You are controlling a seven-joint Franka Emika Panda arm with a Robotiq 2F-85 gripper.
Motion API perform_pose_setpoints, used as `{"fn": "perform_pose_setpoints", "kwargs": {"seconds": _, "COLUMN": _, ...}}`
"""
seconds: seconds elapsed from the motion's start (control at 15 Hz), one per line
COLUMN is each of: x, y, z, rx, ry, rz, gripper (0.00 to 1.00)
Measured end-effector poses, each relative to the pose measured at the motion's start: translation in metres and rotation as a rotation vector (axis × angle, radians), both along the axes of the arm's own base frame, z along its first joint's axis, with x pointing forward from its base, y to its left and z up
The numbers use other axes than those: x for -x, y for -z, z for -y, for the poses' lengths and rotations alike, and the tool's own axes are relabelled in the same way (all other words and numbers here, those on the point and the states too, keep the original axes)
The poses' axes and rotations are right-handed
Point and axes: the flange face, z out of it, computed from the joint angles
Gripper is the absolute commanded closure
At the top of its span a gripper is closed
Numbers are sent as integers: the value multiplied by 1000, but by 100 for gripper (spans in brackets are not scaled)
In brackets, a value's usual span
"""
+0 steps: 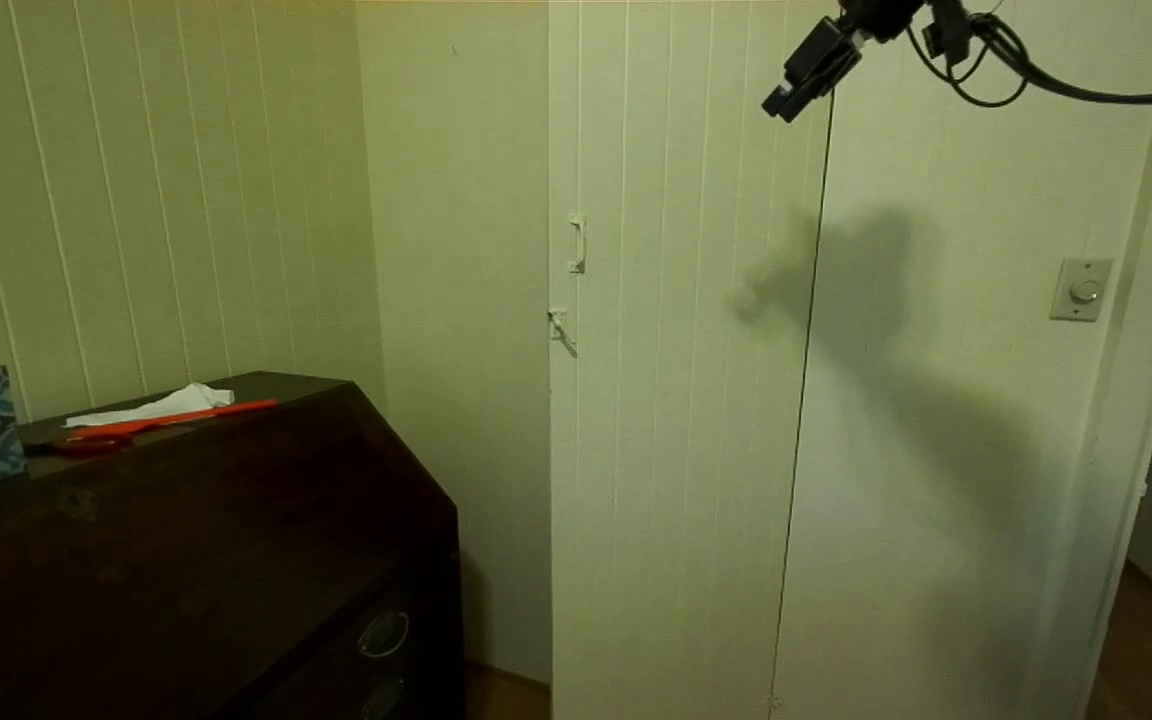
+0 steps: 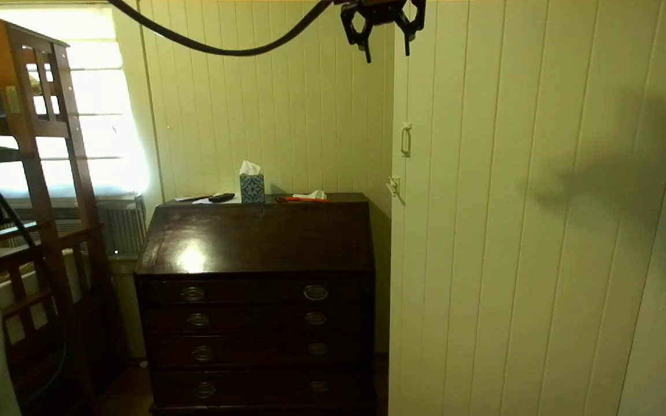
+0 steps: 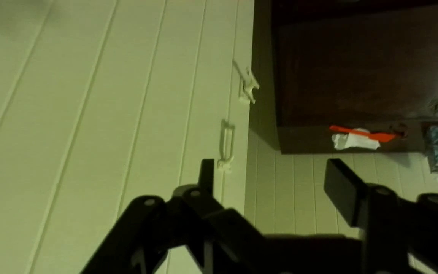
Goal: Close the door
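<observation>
The door [image 1: 676, 450] is tall, cream and vertically grooved. It also shows in an exterior view [image 2: 506, 260] and in the wrist view [image 3: 127, 95], which is upside down. Its free edge stands in front of the wall behind; how far out I cannot tell. A small pale handle [image 1: 579, 245] sits near that edge, with a latch [image 1: 561, 328] below it. My gripper [image 1: 786, 105] is high up, above the handle's level. It is open and empty, its fingers apart in an exterior view [image 2: 388, 56] and the wrist view [image 3: 270, 163]. No contact with the door shows.
A dark wooden desk [image 2: 258, 237] stands beside the door's free edge. It bears a tissue box [image 2: 252, 188] and a red object [image 2: 304, 199]. A wall with a switch plate [image 1: 1081, 290] adjoins the door's hinged side. A bunk bed [image 2: 50, 144] is near the window.
</observation>
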Motion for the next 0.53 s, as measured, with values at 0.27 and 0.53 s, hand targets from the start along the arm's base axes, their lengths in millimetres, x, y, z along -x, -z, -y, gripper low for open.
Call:
{"fn": "perform_pose_setpoints", "kwargs": {"seconds": 0.27, "x": 33, "y": 28, "z": 26, "rx": 90, "ry": 35, "rz": -208, "gripper": 0}}
{"fn": "perform_pose_setpoints", "kwargs": {"seconds": 0.53, "x": 53, "y": 48, "z": 31, "rx": 140, "ry": 96, "rz": -350, "gripper": 0}}
